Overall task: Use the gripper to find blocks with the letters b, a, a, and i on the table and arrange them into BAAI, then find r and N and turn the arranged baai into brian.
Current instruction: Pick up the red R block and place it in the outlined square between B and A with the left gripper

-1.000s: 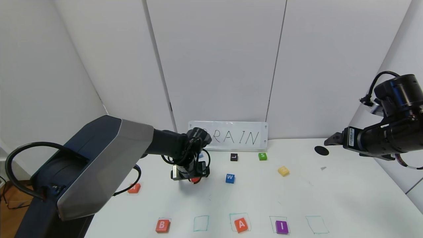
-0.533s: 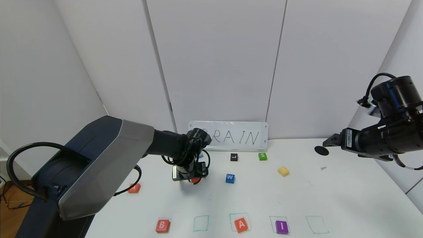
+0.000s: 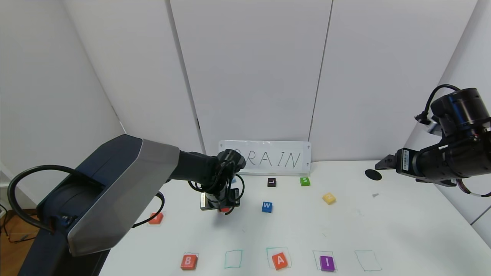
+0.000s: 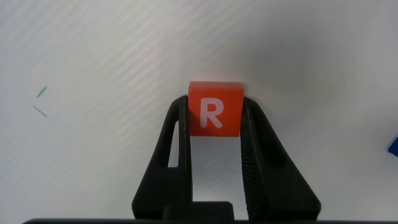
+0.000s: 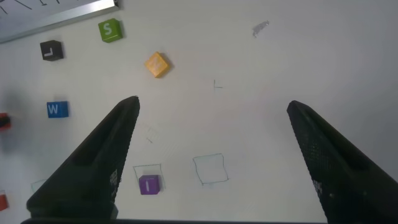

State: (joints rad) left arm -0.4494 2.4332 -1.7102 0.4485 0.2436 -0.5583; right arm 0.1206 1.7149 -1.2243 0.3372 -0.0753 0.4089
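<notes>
A: Item one, left end effector (image 4: 214, 134)?
B: Down over the middle of the surface (image 3: 402, 222), toward the far edge. Fingers (image 4: 177, 149) clamped on both sides of the R block (image 4: 214, 109), which sits on the surface.

A: Right end effector (image 5: 211, 118)?
B: Raised above the right edge of the surface, near the far right corner. Jaws spread wide, gripping nothing.

A: Blocks along the near edge?
B: Orange-red B block (image 3: 188, 261) at the left, touching a drawn green square. Next square (image 3: 233, 259) bare. Orange-red A block (image 3: 280, 261) in the third square, turned slightly askew. Purple I block (image 3: 327, 263) in the fourth. Fifth square (image 3: 368, 260) bare.

A: Other stock?
B: Yellow block (image 3: 329, 198) right of centre, letter too faint to read. Blue W block (image 3: 267, 207) just beside the left end effector. Black L block (image 3: 271, 182) and green S block (image 3: 305, 181) near the far edge. One more orange-red block (image 3: 156, 218) toward the left edge, letter unreadable.

A: Backdrop?
B: White sign (image 3: 268, 158) upright at the far edge, handwritten letters partly hidden by the left arm.
</notes>
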